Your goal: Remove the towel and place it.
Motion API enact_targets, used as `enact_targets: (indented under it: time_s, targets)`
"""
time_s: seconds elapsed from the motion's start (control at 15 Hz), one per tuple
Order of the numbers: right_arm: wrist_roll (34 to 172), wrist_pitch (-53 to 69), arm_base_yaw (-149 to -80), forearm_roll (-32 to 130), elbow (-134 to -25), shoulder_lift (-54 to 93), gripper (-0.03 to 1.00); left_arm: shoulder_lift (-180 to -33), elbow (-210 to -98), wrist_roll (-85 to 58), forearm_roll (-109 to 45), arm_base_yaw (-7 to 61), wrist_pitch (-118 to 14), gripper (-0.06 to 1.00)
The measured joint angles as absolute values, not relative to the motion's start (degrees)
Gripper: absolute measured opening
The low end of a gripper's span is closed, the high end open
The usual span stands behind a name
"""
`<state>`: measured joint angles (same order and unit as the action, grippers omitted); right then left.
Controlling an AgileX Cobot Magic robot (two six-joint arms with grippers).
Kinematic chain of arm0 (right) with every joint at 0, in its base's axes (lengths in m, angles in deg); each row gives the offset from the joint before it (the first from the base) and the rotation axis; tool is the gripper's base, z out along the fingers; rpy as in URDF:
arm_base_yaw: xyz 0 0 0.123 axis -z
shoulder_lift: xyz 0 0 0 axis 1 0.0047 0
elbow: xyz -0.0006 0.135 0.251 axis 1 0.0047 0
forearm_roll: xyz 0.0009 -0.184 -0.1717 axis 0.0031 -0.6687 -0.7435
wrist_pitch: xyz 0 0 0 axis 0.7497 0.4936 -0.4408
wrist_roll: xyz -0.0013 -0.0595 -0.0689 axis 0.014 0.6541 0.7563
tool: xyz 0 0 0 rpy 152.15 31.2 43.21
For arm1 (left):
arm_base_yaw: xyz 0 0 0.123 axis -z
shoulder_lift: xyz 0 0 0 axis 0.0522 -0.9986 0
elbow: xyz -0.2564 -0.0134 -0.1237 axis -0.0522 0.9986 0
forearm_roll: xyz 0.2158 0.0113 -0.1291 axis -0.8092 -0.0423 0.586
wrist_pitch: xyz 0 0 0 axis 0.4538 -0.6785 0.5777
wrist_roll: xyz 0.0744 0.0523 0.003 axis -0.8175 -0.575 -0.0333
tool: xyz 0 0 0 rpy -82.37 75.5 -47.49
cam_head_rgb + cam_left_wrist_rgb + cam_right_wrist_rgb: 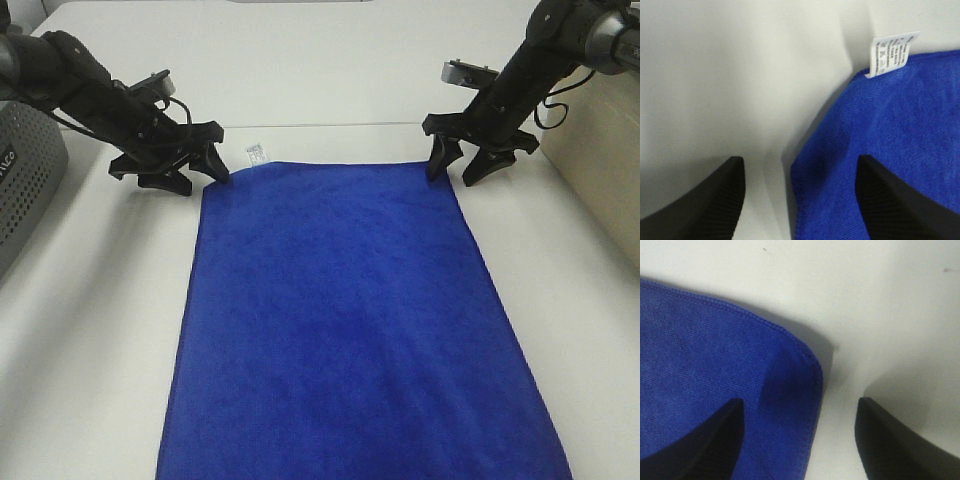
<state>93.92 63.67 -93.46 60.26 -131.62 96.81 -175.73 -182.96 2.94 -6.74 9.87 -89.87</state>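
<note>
Nearest the lens lies the towel (pixel 350 330), spread flat and lengthwise on the desk (pixel 90 330), its near end running out of view. At far left a grey basket (pixel 25 180) stands well apart from the cloth. Left fingers (pixel 213 162) sit low at the far left corner, set apart and clamping nothing. In the wrist view one finger (pixel 700 205) is over bare desk and the other over the cloth, so the side edge passes between them. This placement is judged to prepare a pinch on that corner. Just beside them the tag (pixel 255 152) projects from the corner onto bare desk. From there the far hem (pixel 340 162) runs straight across to the right corner. Right fingers (pixel 438 158) stand there likewise apart and empty, one over cloth and one over desk, with the rounded corner (pixel 815 365) between. Whether either pair's tips touch the desk cannot be told. Matching holds at both far corners would probably let the cloth lift evenly. A beige panel (pixel 600 170) stands close behind the right arm. Bare desk lies open beyond the hem and along both long edges, bounded by the basket at left and the panel at right.
</note>
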Motion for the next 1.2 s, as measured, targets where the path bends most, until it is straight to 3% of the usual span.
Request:
enact_targets:
  time_s: [0.6, 0.73, 0.8, 0.87, 0.93, 1.0, 1.2]
  targets:
    - [95.0, 61.8, -93.5, 68.1, -132.5, 99.2, 0.59, -181.2, -191.5, 0.4, -2.0, 13.9, -90.2, 0.58]
    - [96.2, 60.6, -93.7, 68.4, -132.5, 99.4, 0.48, -182.9, -194.1, 0.7, -2.3, 15.3, -90.4, 0.48]
    - [96.4, 60.2, -93.8, 68.0, -132.5, 99.6, 0.35, -183.5, -195.1, 1.2, -3.1, 15.8, -90.6, 0.38]
    - [96.4, 60.1, -93.9, 67.5, -132.5, 99.7, 0.29, -183.7, -195.4, 1.3, -4.2, 16.0, -90.6, 0.25]
    - [96.4, 59.8, -93.9, 66.9, -132.5, 99.8, 0.06, -183.9, -195.5, 1.5, -5.3, 16.0, -90.6, 0.14]
    - [96.4, 59.8, -93.9, 66.7, -132.5, 99.8, 0.02, -183.9, -195.6, 1.5, -6.3, 16.0, -90.7, 0.04]
    - [96.4, 59.7, -93.9, 66.7, -132.5, 99.8, 0.02, -183.6, -195.7, 1.5, -8.6, 16.1, -91.3, 0.02]
